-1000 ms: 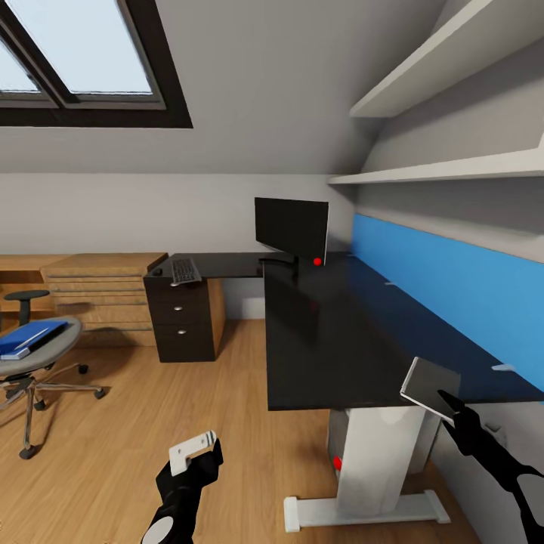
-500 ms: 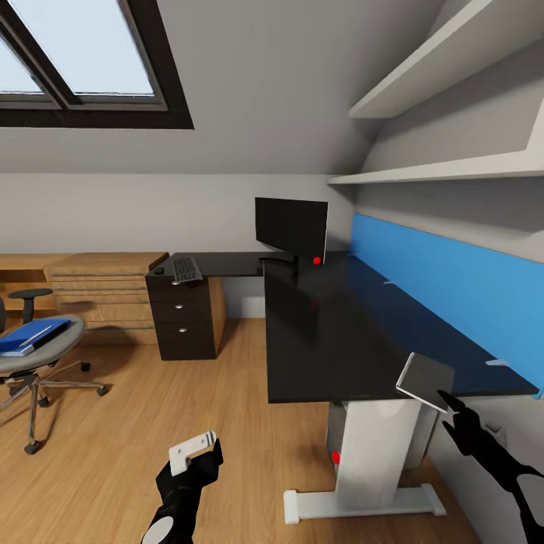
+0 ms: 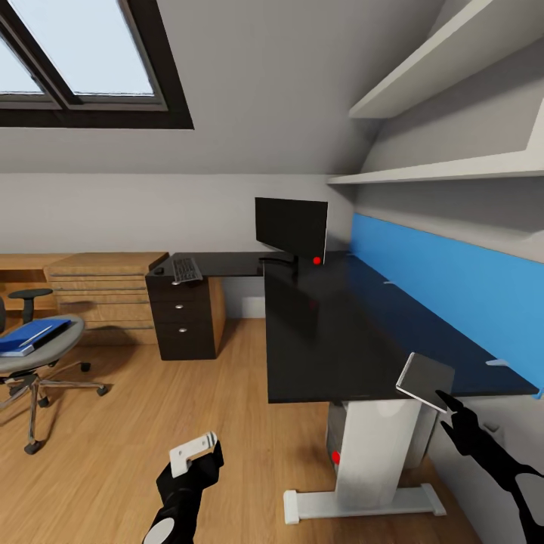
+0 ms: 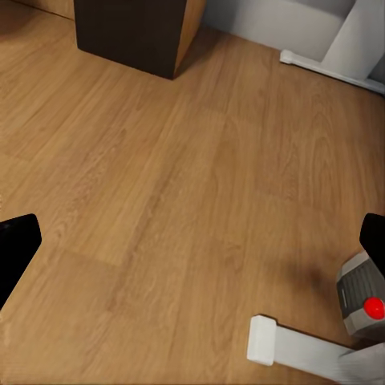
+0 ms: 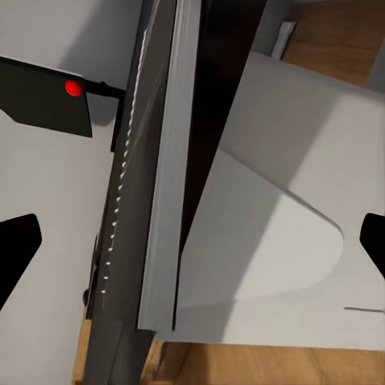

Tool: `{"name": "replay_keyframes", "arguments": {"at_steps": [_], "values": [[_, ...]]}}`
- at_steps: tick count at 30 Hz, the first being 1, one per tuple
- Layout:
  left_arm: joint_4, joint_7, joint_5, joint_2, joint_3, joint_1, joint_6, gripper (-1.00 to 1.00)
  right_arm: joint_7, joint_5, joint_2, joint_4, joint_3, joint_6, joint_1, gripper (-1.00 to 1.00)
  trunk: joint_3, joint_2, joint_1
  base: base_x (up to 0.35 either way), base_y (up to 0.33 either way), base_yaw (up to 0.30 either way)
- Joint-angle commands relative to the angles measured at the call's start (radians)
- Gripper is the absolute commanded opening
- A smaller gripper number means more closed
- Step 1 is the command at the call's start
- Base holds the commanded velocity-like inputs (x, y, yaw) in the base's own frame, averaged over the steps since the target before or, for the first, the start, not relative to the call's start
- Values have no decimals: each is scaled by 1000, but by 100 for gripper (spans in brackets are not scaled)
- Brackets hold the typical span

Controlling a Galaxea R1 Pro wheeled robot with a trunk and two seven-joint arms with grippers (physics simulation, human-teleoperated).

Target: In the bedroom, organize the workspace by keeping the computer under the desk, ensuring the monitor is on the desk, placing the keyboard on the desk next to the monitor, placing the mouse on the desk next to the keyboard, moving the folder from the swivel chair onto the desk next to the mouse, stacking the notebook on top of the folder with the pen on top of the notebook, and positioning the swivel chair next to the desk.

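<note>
Right hand (image 3: pixel 447 402) open around the grey notebook (image 3: pixel 425 381) at the black bench's (image 3: pixel 340 332) near edge, left hand (image 3: pixel 198 452) open and empty — blue folder (image 3: pixel 30 335) on the swivel chair (image 3: pixel 34 359), keyboard (image 3: pixel 184 269) beside the monitor (image 3: pixel 291 227)

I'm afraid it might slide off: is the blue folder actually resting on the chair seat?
Touching. The head view shows the folder lying flat on the grey seat of the swivel chair, with no gap under it.

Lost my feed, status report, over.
Right gripper open at notebook, at desk near edge. Left gripper open, low over floor. Folder on swivel chair. Nothing blocking.
</note>
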Motion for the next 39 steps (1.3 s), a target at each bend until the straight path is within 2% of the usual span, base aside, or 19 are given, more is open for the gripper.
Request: {"name": "replay_keyframes", "arguments": {"at_steps": [1,14,21,27,31,35,37,39], "values": [[0,7,2,1,-3,-1,6,100,1,-3,1,0,-3,8,-1,-100,-1,-1,0,0,0,0],[5,6,3,1,-7,-1,7,100,2,-3,0,-2,-1,4,-1,-100,-1,-1,0,0,0,0],[5,7,3,0,-8,-1,6,100,4,-4,0,-8,-1,5,-1,-100,21,48,-27,0,0,0],[7,7,3,0,-8,-1,8,100,72,-4,1,-24,-1,14,-1,-100,40,90,-50,0,0,0],[52,5,3,0,-10,-1,10,100,85,-1,3,-50,1,19,-1,-100,52,118,-65,0,0,30],[71,4,2,0,-11,-1,10,100,87,4,16,-91,32,20,-1,-100,52,118,-65,0,0,217],[73,3,0,0,-12,-1,9,100,87,13,29,-123,69,20,-1,-100,52,118,-65,0,0,257],[74,3,0,0,-12,-1,9,100,87,28,41,-142,85,20,0,-100,52,118,-65,0,0,267]]}}
